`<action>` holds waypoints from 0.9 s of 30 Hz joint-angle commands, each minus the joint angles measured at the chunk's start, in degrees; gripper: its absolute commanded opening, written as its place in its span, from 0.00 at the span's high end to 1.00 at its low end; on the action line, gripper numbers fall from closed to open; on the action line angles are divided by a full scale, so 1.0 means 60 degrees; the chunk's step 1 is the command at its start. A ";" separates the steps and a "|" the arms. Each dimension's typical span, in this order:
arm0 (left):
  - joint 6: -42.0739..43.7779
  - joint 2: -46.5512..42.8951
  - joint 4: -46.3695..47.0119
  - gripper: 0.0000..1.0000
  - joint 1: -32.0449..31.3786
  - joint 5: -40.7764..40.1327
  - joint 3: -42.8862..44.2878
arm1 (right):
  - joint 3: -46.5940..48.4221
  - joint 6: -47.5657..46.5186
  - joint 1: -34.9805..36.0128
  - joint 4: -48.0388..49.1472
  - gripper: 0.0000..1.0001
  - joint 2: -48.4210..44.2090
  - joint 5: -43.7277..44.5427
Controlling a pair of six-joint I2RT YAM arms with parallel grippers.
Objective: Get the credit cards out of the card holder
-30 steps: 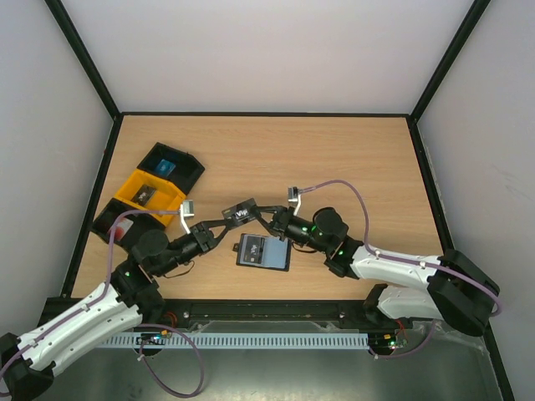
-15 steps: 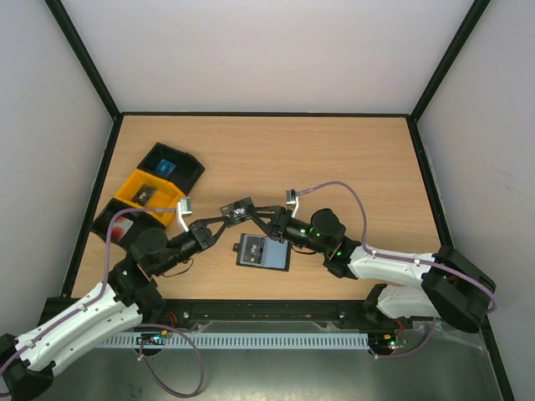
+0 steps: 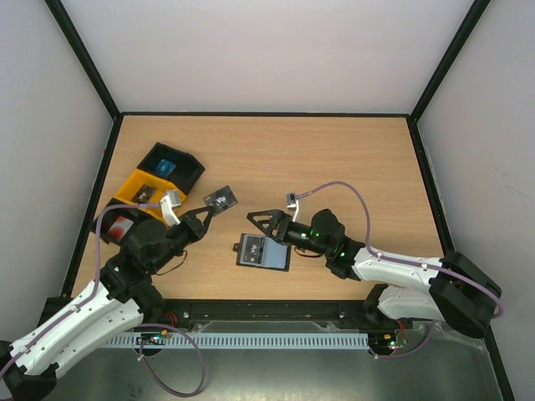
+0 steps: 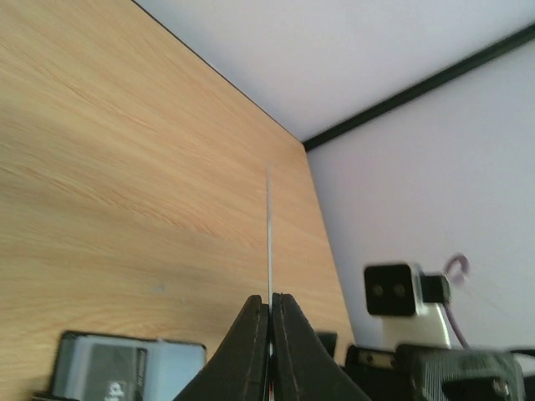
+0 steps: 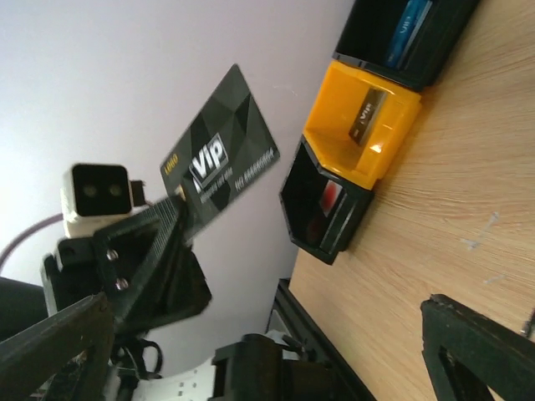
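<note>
Light wooden table (image 3: 334, 159). The left gripper (image 3: 206, 212) is left of centre in the top view, pinched shut on the lower edge of a thin dark grey plastic "VIP" credit card (image 3: 220, 199), which is in the air and clear of the wood. The left wrist view shows that card edge-on, upright between the closed fingertips (image 4: 269, 313).

Step in hand, my read: drop the card into a tray.
- Swing toward the trays at upper left, keeping the card high enough to clear the tray rims.
- Tilt the card flat over the tray cavity and release low so it doesn't bounce out.
- The grip is only on one edge, so move slowly or the card may pivot.

The right gripper (image 3: 255, 224) sits just right of centre, spread wide and empty, just above the holder. It looks free to pin the holder for the next pull.

Containers, at the left of the top view:
- Black open plastic tray (image 3: 185, 164), top: blue card (image 3: 164, 167).
- Yellow open plastic tray (image 3: 125, 190), middle: dark card (image 3: 144, 195). Likely target, colour matches.
- Second black open tray (image 3: 102, 222), lowest: red card (image 3: 122, 224).
- Small flat black bifold card holder (image 3: 262, 251), bottom centre: lying open, grey-blue inside up. A dark panel shows inside; can't tell if it's another card.
</note>
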 commanded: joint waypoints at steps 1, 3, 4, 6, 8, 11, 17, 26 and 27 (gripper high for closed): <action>0.0425 0.0285 -0.0996 0.97 0.0570 -0.0770 0.0726 | -0.0161 -0.0845 0.0043 -0.1017 0.02 -0.0361 -0.0063; 0.0531 0.0410 -0.1246 0.97 0.0879 -0.0660 0.0958 | -0.0218 -0.0930 0.0051 -0.1052 0.02 -0.0349 -0.0173; 0.0555 0.0464 -0.1494 0.97 0.1021 -0.0656 0.1049 | -0.0242 -0.0991 0.0049 -0.1002 0.02 -0.0331 -0.0272; 0.0565 0.0578 -0.1813 0.97 0.1373 -0.0655 0.1188 | -0.0262 -0.1175 0.0053 -0.0916 0.02 -0.0327 -0.0487; 0.0555 0.0667 -0.2037 0.97 0.1803 -0.0635 0.1259 | -0.0269 -0.1417 0.0049 -0.0920 0.02 -0.0373 -0.0509; 0.0565 0.0846 -0.2157 0.97 0.2517 -0.0443 0.1268 | 0.0103 -0.2251 0.0042 -0.1595 0.02 -0.0466 -0.0512; 0.0786 0.1596 -0.2369 0.97 0.4234 0.0344 0.1490 | 0.0975 -0.3522 0.0048 -0.3514 0.02 -0.0897 -0.0050; 0.1520 0.2324 -0.2568 0.97 0.7060 0.0846 0.1551 | 0.1046 -0.3791 0.0048 -0.3924 0.02 -0.1151 -0.0317; 0.1678 0.2516 -0.2481 0.97 0.7433 0.1043 0.1540 | 0.1170 -0.3935 0.0043 -0.4156 0.02 -0.1204 -0.0367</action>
